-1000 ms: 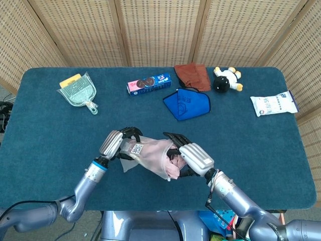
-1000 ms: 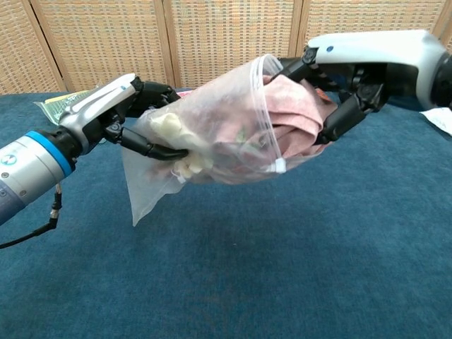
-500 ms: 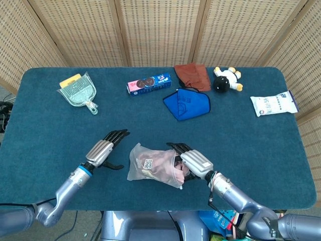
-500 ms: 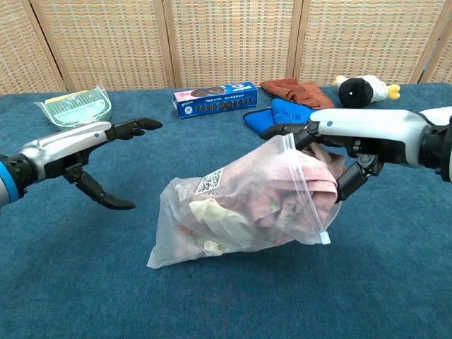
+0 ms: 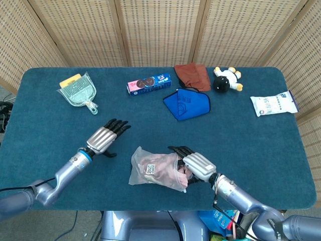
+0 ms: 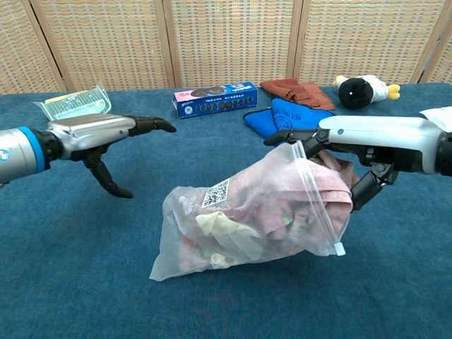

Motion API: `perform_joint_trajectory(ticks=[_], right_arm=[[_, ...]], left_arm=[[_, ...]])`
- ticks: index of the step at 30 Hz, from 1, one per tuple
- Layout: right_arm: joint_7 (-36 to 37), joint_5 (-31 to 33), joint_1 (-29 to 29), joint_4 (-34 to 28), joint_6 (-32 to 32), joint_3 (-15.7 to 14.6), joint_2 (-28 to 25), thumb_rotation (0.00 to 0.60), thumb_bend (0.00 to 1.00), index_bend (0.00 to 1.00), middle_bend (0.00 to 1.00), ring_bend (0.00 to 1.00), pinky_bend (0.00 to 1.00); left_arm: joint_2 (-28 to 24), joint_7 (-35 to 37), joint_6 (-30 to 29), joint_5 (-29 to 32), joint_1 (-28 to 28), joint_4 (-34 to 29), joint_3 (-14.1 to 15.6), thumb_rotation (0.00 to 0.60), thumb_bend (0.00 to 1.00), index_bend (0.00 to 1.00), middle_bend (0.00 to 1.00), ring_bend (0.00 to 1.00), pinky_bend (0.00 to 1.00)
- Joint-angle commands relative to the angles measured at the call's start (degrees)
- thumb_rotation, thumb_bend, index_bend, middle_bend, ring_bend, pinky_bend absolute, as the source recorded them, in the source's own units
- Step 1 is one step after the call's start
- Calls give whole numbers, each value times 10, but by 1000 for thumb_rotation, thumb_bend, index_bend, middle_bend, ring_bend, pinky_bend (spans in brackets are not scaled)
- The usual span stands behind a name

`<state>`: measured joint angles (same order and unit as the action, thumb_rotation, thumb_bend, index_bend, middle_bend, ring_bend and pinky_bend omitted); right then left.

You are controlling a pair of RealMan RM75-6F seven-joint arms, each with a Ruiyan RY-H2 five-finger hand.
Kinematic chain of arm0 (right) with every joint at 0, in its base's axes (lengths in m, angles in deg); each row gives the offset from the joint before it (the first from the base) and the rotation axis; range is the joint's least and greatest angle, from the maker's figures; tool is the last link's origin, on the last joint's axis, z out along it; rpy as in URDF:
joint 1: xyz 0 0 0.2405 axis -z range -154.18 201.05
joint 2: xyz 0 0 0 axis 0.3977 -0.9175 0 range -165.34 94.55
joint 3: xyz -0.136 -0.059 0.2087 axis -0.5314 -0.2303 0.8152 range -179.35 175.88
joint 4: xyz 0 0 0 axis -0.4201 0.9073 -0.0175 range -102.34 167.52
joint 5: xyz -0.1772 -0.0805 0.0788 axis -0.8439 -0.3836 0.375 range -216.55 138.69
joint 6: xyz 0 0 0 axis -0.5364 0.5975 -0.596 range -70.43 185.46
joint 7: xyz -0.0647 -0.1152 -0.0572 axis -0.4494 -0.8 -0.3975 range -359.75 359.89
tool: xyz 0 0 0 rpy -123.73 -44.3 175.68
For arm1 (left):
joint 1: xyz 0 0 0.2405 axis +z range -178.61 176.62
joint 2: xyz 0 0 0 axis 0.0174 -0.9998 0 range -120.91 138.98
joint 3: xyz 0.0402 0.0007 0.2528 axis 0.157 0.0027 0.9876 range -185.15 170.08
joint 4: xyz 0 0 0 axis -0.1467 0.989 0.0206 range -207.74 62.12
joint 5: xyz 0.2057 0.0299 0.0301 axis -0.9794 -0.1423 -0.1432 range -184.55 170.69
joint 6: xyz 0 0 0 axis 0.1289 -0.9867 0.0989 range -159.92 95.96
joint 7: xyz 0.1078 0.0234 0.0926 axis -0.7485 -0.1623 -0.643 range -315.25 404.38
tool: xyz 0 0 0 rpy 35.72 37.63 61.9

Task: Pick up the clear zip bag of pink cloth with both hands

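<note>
— Zip bag of pink cloth [image 5: 155, 169] [image 6: 254, 215]: where does it sit against the blue cloth [image 5: 187, 104] [image 6: 286, 116]?
— On the table [image 5: 50, 135] [image 6: 70, 282], nearer the robot than the blue cloth, its open end raised.
— Who has it?
— The right hand [image 5: 196, 164] [image 6: 353, 152] grips that zip end, fingers curled round it. The bag's other end rests on the table.
— And the left hand [image 5: 104, 137] [image 6: 106, 138]?
— Apart from the bag, to its left, fingers spread and holding nothing.
</note>
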<state>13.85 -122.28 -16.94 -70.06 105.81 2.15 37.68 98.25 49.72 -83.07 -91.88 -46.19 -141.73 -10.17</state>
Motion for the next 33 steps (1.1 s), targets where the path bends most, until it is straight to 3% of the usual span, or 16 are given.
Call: perform_joint_trajectory(ticks=[1, 8, 11, 16, 33], right_arm=[[6, 0, -2, 3, -1, 1, 2, 600, 795, 713, 6, 0, 0], [23, -1, -5, 8, -2, 3, 4, 600, 795, 713, 8, 0, 0], [25, 0, -4, 7, -1, 4, 2, 600, 796, 713, 8, 0, 0], [25, 1, -3, 3, 2, 3, -1, 600, 796, 713, 9, 0, 0], [3, 10, -1, -13, 11, 7, -6, 600, 795, 713, 12, 0, 0]], left_arm=[[60, 27, 4, -14, -19, 48, -5, 600, 180, 102, 0, 0, 0], [130, 98, -28, -35, -23, 112, -4, 600, 239, 217, 0, 0, 0], [154, 127, -44, -47, -23, 139, 0, 600, 290, 311, 0, 0, 0], [170, 136, -45, -45, -24, 162, 0, 600, 465, 464, 0, 0, 0], [159, 130, -46, -30, -17, 149, -4, 600, 475, 614, 0, 0, 0]])
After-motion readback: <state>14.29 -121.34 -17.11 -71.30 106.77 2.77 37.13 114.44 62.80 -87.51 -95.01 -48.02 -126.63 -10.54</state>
